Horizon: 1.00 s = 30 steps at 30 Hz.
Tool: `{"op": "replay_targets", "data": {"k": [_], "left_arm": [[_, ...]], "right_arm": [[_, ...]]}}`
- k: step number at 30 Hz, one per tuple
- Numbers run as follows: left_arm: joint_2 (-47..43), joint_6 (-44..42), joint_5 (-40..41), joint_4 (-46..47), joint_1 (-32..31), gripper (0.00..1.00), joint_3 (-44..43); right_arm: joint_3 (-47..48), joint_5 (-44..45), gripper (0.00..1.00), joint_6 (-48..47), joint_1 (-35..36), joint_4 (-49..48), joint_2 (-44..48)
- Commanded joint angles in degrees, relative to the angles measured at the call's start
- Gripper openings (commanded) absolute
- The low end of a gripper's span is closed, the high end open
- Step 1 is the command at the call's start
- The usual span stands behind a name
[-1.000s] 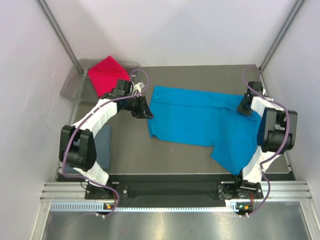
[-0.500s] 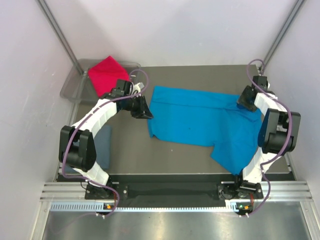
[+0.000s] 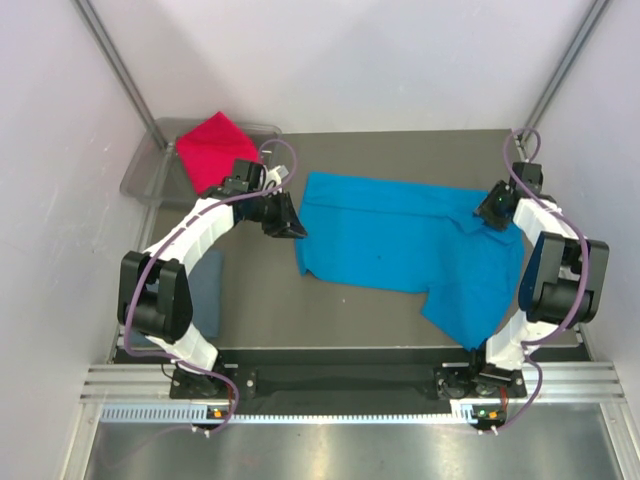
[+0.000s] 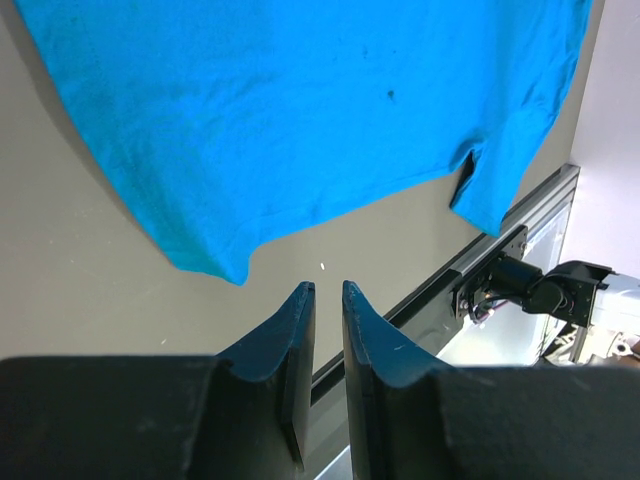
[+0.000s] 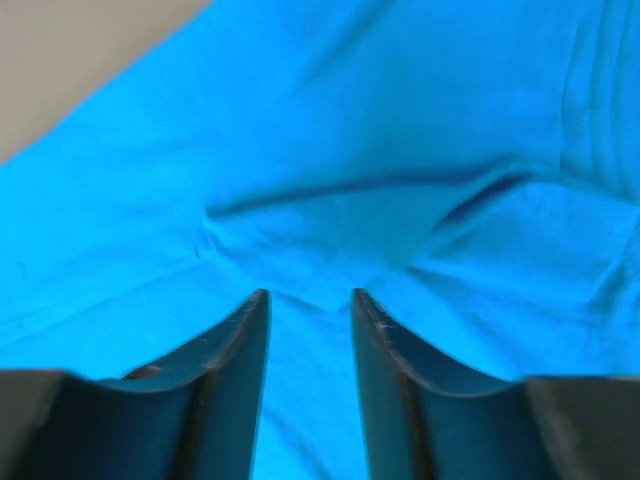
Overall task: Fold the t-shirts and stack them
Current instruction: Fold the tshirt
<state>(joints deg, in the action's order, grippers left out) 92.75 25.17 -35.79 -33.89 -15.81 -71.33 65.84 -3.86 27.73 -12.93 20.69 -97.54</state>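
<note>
The turquoise t-shirt (image 3: 400, 250) lies spread over the table's (image 3: 260, 290) middle and right, a soft, lightly rumpled knit, apparently laid out for folding. The crimson t-shirt (image 3: 212, 148) sits folded in the clear plastic tray (image 3: 140, 180) at far left, and the slate t-shirt (image 3: 208, 285) lies near left. The right gripper (image 5: 308, 295), jaws apart, hangs over a pucker in the turquoise cloth. The left gripper (image 4: 326, 287), narrowly apart and empty, hovers off the shirt's left corner.

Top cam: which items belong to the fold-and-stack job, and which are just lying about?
Job:
- turquoise t-shirt, spread out mid-table
- red t-shirt, in the tray
- grey-blue t-shirt, partly hidden under the left arm

Lying about:
- clear plastic tray, far left corner
</note>
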Motion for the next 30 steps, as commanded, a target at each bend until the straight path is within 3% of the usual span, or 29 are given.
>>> {"op": "replay_targets", "data": {"k": [1, 5, 7, 10, 11, 14, 30], "left_arm": [[-2.49, -0.82, -1.3, 1.02, 0.52, 0.22, 0.23], [-2.22, -1.0, -1.47, 1.19, 0.96, 0.22, 0.66], [-1.96, -0.82, -2.0, 1.46, 1.05, 0.22, 0.75], [-1.52, -0.56, -2.44, 1.72, 1.05, 0.22, 0.75], [-1.52, -0.47, -2.53, 1.81, 1.05, 0.22, 0.84], [-1.52, -0.56, -2.53, 1.9, 1.05, 0.22, 0.84], [-0.73, -0.12, -2.44, 2.07, 1.22, 0.22, 0.84]], "right_arm": [[-3.69, -2.64, 0.37, 1.89, -0.43, -2.58, 5.25], [-9.67, -4.66, 0.18, 6.53, -0.87, -7.39, 7.79], [-13.45, -5.89, 0.15, 8.65, -1.22, -10.39, 7.8], [-14.69, -8.44, 0.19, 9.72, -1.22, -15.05, 5.52], [-14.78, -8.45, 0.29, 9.45, -1.22, -15.24, 4.12], [-14.16, -8.27, 0.36, 7.79, -1.22, -15.68, 2.27], [-10.21, -6.34, 0.29, 5.24, -1.31, -15.42, -2.22]]}}
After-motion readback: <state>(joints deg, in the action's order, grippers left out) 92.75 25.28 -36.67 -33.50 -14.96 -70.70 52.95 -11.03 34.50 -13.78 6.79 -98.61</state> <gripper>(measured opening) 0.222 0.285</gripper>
